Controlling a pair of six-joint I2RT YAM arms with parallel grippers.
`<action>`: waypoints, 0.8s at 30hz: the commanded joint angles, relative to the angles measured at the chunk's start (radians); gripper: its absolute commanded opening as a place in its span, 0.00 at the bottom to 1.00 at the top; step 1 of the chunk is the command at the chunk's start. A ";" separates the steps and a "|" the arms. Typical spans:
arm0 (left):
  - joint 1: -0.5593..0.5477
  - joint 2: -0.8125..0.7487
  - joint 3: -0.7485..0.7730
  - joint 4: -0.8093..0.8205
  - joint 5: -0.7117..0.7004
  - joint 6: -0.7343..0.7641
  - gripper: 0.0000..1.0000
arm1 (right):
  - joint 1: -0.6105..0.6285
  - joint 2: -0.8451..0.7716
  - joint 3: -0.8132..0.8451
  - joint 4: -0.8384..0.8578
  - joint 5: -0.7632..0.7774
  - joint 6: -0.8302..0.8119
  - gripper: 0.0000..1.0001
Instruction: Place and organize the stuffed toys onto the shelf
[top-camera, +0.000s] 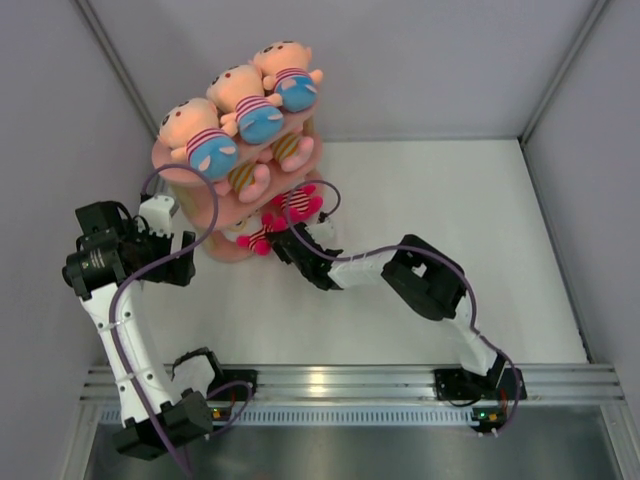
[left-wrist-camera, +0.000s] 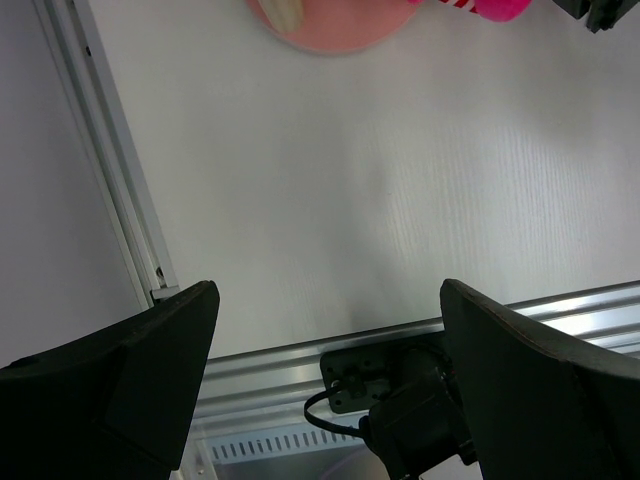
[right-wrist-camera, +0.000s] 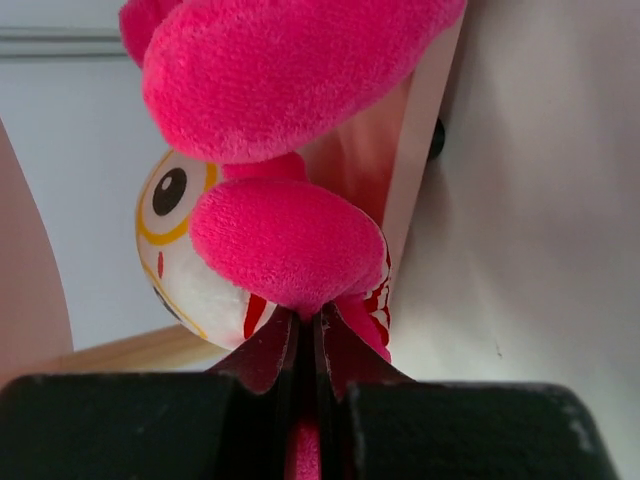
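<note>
Reaching across the white counter (top-camera: 450, 220), my right hand (right-wrist-camera: 310, 335) is at the low end of the pink shelf (top-camera: 222, 250), which stands in the far left corner close to the grey wall. Its fingers are pressed together on a bright pink limb of a white-faced toy (right-wrist-camera: 190, 250). That toy's head sits just left of the pinch, with the shelf's board edge right behind it. More pink plush (right-wrist-camera: 290, 70) hangs above; I cannot tell which toy it belongs to.

From above, a second white-faced toy (top-camera: 255, 240) lies beside my hand on the bottom tier. Two pink yellow-striped toys rest on the middle tier, and three peach stuffed toys (top-camera: 250, 105) sit in a row on top.

My left arm's purple cable (top-camera: 205, 200) loops across the front of the shelf. My left hand (left-wrist-camera: 325, 300) hangs beside the shelf, spread wide and holding nothing, over bare counter near the metal rail (left-wrist-camera: 280, 355).
</note>
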 joint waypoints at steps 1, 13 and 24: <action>-0.001 0.002 0.000 0.000 0.011 0.005 0.99 | -0.008 0.032 0.085 -0.021 0.060 0.046 0.00; 0.001 0.005 0.005 0.000 0.010 -0.002 0.98 | -0.057 0.077 0.185 -0.151 0.072 0.065 0.00; -0.001 0.000 0.005 0.000 0.007 -0.001 0.99 | -0.048 0.046 0.144 -0.086 -0.020 0.014 0.51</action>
